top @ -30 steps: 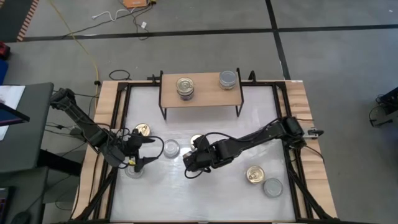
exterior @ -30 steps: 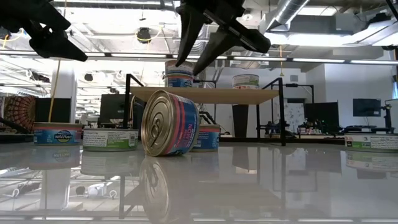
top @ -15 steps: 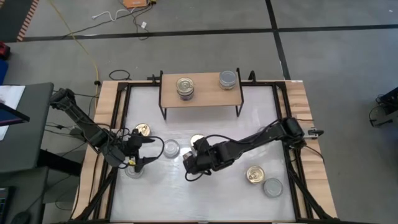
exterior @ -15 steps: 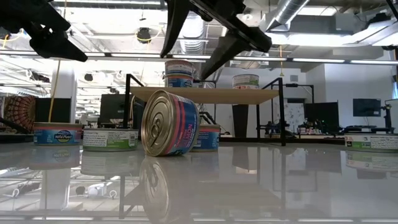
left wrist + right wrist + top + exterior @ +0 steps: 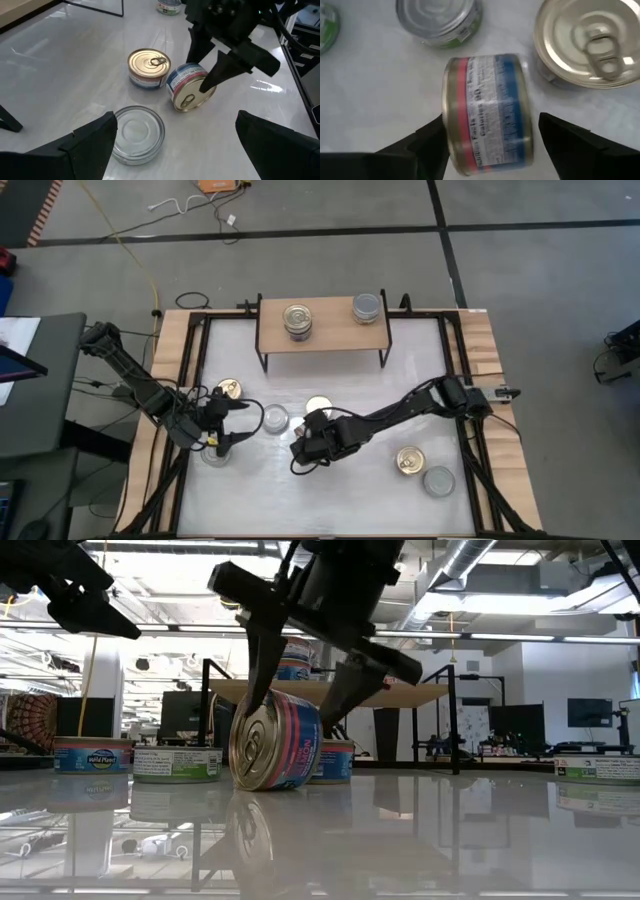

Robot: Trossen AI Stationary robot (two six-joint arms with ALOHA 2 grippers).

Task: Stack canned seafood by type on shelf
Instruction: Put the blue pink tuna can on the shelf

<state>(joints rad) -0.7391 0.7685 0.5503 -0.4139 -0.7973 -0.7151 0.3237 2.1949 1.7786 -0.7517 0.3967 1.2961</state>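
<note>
Tipped can [image 5: 275,740]: gold pull-tab lid, pink-and-blue label, lying on its side at the near middle of the white tabletop [image 5: 330,500], lid facing the near left. The right gripper [image 5: 300,675] stands directly over it, fingers spread wide and straddling the can, one finger [image 5: 427,140] at each of its flat ends; the jaws are not closed on it, and whether the tips touch the ends cannot be told.

Near right: one gold-lidded can [image 5: 409,461] and one grey-lidded can [image 5: 438,480], upright, just beside each other, well apart from the right gripper.

Near left: the left gripper [image 5: 232,423] hangs open above the tabletop and holds nothing. A clear-lidded can [image 5: 273,418] stands just right of it, between it and the tipped can. A gold-lidded can [image 5: 228,390] stands just beyond it.

Middle: an upright gold can [image 5: 149,67] stands just behind the tipped one, touching or nearly so.

Far: the shelf [image 5: 322,332], a light-wood board on black legs, spans the far middle of the tabletop. On it, left of centre, a stack of gold-lidded cans [image 5: 297,319]; toward the right end, a grey-lidded can [image 5: 367,307].

Surface: glossy white, reflective, framed by black rails and wood edging.

Room beyond: ceiling light strips, ducting, dark monitors and desks.
</note>
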